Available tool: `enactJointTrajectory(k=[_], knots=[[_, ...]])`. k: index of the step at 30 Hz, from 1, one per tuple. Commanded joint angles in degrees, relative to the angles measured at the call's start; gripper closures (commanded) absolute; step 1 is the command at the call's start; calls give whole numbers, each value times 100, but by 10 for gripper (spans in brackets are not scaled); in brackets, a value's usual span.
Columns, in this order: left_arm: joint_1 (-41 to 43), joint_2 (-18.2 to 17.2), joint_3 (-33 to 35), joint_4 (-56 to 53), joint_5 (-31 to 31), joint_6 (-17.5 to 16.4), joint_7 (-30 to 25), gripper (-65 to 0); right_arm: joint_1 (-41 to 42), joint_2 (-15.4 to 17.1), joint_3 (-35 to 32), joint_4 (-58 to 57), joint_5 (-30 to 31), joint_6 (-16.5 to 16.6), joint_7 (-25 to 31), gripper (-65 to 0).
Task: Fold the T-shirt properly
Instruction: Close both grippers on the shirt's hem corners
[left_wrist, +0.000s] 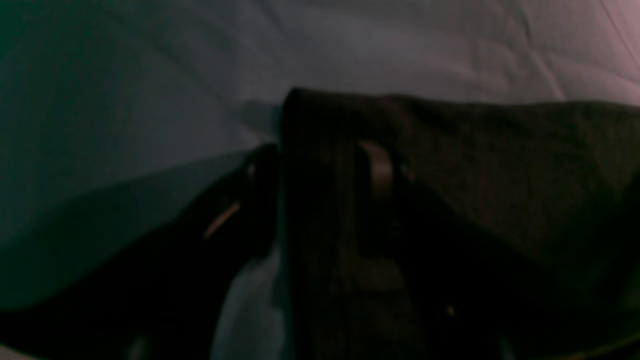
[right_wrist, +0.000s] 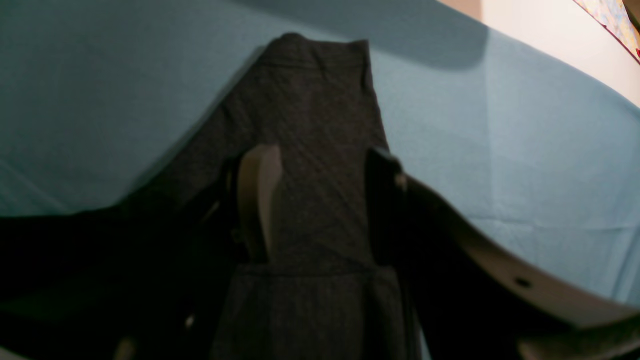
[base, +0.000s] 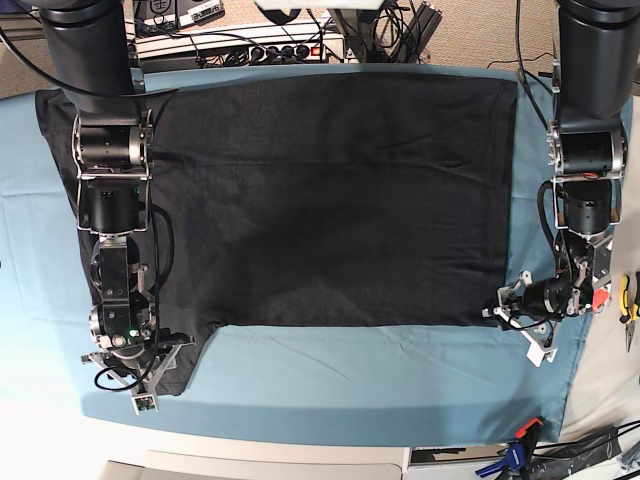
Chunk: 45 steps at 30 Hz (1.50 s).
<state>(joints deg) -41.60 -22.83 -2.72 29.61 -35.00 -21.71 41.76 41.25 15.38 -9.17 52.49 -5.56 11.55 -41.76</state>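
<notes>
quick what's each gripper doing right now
Left gripper: part open over the large black cotton T-shirt, at a corner.
Right gripper: part open over the T-shirt's sleeve.

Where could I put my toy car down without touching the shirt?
Bare teal cloth runs along the front edge, below the T-shirt, between the two grippers. A narrower strip lies outside the right gripper. The table's middle and back are covered.

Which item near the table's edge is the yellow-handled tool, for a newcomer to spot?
Start from the teal table cloth under the T-shirt. Go to its edge beside the left gripper, on the base view's right. The pliers lie just past it, cut off by the frame, the only yellow-handled thing there.
</notes>
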Motion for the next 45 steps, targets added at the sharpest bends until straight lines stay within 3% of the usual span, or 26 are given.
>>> enactJointTrajectory(k=[1,9,19,43,45], knots=[[-186,-94,-26,85,20,-39,-63,-266,223,50,17,107,-28,-70,125,-274],[-55,-66,-125,85,-83,-33,-22,-266,221,52,17,107,-31,-70,114,-274],[212,-68,-1482,0,-407,-125,133,-266,221,50,15,107,-26,-70,120,-274],[205,212,-1305,0,-444,-216,236,-266,173,52,15,107,-31,-68,146,-274],[205,203,-1305,0,-444,-219,227,-237,157,52,15,107,-31,-68,146,-274]])
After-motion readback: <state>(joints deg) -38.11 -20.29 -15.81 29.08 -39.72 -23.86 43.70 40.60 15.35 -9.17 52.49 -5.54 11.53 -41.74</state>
